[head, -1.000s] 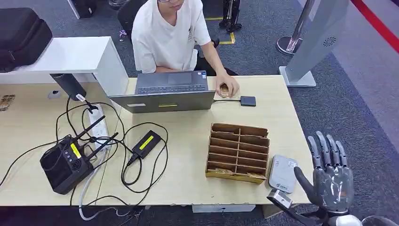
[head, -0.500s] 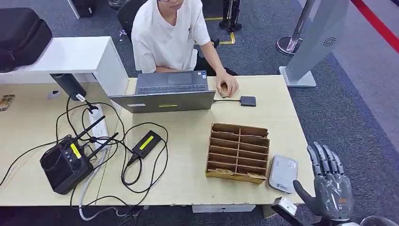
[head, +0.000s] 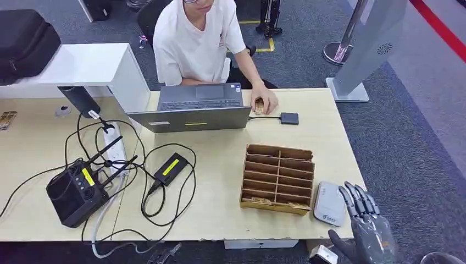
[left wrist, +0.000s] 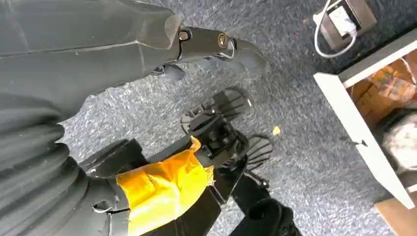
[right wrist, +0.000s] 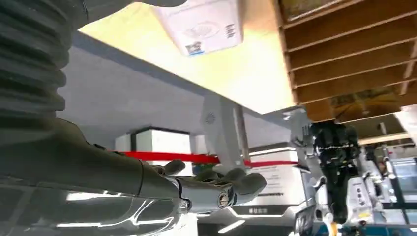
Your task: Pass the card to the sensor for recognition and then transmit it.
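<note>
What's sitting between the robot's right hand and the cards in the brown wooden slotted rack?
The flat grey-white rounded sensor lies on the pale wooden table between the right hand and the near corner of the brown wooden rack, where a card sits. It is low, so the hand could probably reach over it.

On your bench sits an open laptop with a person in a white shirt behind it — to its left, a black router, power strip and tangled cables
</note>
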You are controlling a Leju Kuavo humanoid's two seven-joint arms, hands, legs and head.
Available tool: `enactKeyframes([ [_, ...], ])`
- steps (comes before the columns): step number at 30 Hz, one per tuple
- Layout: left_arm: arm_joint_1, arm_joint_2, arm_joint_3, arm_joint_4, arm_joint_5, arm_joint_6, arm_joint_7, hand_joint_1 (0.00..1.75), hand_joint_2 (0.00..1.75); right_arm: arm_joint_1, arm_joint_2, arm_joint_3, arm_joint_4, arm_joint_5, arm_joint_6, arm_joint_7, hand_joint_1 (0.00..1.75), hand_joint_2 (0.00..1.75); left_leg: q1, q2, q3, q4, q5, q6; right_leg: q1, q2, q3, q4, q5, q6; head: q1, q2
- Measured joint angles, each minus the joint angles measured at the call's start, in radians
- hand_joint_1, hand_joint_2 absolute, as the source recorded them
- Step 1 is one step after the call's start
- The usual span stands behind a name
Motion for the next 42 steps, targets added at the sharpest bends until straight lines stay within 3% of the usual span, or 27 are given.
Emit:
enactKeyframes([
  [19,-0.008,-0.010,-0.039,-0.008,0.019,-0.007,-0.013,0.00,1.75,-0.092,0.026,0.182,0.097,-0.058,-0.031,-0.029,0.00,1.75,0.000,0.000,0.002,0.000,0.000,0.000,0.000,0.000,0.002,0.000,0.000,0.000,0.000,0.000],
  [37,-0.014,-0.021,-0.060,-0.008,0.029,-0.006,-0.005,0.00,1.75,-0.146,0.077,0.258,0.199,-0.083,-0.061,-0.043,0.00,1.75,0.000,0.000,0.003,0.000,0.000,0.000,0.000,0.000,0.002,0.000,0.000,0.000,0.000,0.000],
  [42,-0.017,-0.027,-0.074,-0.010,0.038,0.005,0.010,0.00,1.75,-0.181,0.111,0.259,0.271,-0.042,-0.151,-0.035,0.00,1.75,0.000,0.000,0.003,0.000,0.000,0.000,0.000,0.000,0.002,0.000,0.000,0.000,0.000,0.000],
])
